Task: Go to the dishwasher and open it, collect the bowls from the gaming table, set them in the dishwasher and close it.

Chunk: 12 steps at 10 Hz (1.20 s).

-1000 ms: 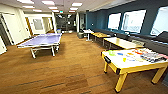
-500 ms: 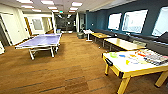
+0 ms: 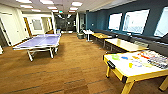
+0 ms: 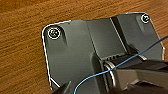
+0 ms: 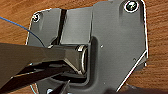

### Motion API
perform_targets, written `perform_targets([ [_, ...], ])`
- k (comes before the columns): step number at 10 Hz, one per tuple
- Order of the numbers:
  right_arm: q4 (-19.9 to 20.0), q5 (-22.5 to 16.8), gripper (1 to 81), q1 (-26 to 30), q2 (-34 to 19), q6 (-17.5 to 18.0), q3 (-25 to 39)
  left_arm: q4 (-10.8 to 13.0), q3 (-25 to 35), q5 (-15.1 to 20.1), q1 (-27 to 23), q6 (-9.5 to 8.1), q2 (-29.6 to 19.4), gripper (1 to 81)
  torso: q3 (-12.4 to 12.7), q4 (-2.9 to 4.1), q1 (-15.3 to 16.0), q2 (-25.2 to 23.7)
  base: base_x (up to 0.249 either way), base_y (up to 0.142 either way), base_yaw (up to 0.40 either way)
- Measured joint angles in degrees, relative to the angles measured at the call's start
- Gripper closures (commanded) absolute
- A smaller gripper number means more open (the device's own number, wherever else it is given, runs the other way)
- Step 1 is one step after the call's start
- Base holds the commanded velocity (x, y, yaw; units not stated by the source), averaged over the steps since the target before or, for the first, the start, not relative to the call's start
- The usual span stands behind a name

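Note:
The gaming table (image 3: 139, 75), white-topped with yellow sides and legs, stands at the near right in the head view. Small bright bowls rest on its top: a lime green bowl (image 3: 115, 57), a blue bowl (image 3: 124, 58), an orange bowl (image 3: 135, 57) and a yellow bowl (image 3: 130, 65). Colourful board-game boxes (image 3: 156, 59) lie at its far end. The dishwasher is out of view. Both wrist views look down past the robot's own dark plate at brown wood-pattern floor (image 4: 22, 50).
A blue table-tennis table (image 3: 40, 42) stands at the left. Wooden tables (image 3: 125, 44) line the blue wall under the windows on the right, with a small white table (image 3: 88, 32) and a bin (image 3: 80, 36) beyond. Open wood floor (image 3: 75, 65) runs to a corridor (image 3: 65, 25).
The whole head picture has shifted slightly, so the camera has moved a little; the yellow table shows a touch nearer. Nothing in the room has moved.

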Motion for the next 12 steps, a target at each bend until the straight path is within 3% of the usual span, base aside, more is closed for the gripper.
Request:
perform_targets([
  [5, 0.0, 0.2, 1.0, 0.4, 0.0, 0.0, 0.0, 0.0, 0.0, -0.1, -0.4, 0.00, 0.0, 1.0, 0.0, 0.00, 0.1, 0.0, 0.151, 0.000, 0.000],
  [12, 0.0, -0.1, 1.0, 0.3, 0.0, 0.0, -0.3, 0.0, 0.0, 0.3, 0.0, 0.00, -0.1, 1.0, 0.0, 0.00, 0.0, 0.0, 0.000, 0.000, 0.000],
])
